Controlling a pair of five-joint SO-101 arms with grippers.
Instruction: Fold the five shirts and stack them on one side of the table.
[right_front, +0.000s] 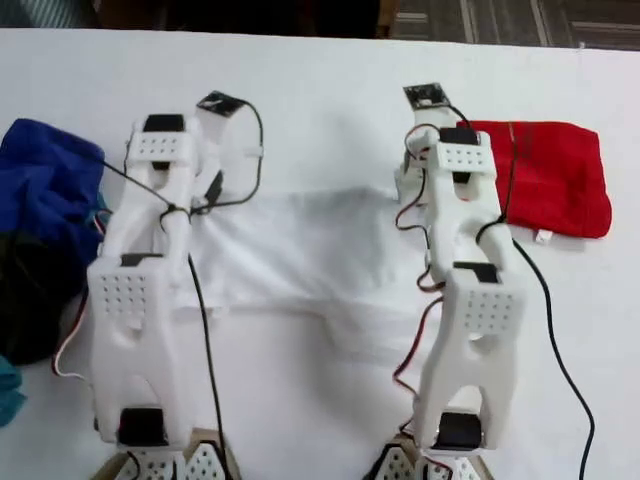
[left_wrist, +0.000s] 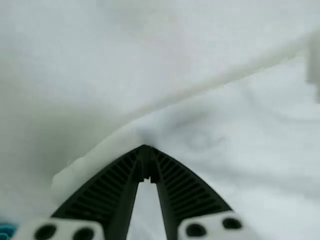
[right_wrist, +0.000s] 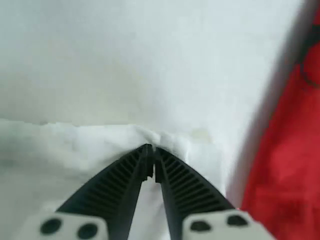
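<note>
— What lies at the left edge of the bench (right_front: 320, 70)?
— A heap of soft cloth: a rumpled blue shirt (right_front: 45, 180) touching a dark garment (right_front: 30, 300) on its near side; a teal scrap (right_front: 6, 390) shows nearer still, right at the edge.
— And the left pincer (left_wrist: 145, 150)?
— Closed; its black ribbed fingers (left_wrist: 115, 190) meet at the tips, and the tips pinch the edge of the white shirt (right_front: 300, 250); the cloth puckers slightly at the nip; a thick folded hem (left_wrist: 210, 85) runs off slantwise from there.
— Where is that shirt?
— Spread flat in the middle of the bench, between the left arm (right_front: 140, 290) and the right arm (right_front: 470, 300), both of white plastic; the fabric is thin and smooth with soft creases; it makes a wide band, with a further strip along the near side; white on white, so its outline is faint.
— The right pincer (right_wrist: 150, 150)?
— Closed too, tips together on the same white shirt; it grips the shirt's edge, which bunches into small wrinkles around the tips.
— And beyond it?
— A red shirt (right_front: 555, 180), folded into a neat rectangle, lying flat just beside the right arm; a small white tag (right_front: 543, 237) sticks out at its near edge; a black cable (right_front: 511, 165) passes in front of its left part.
</note>
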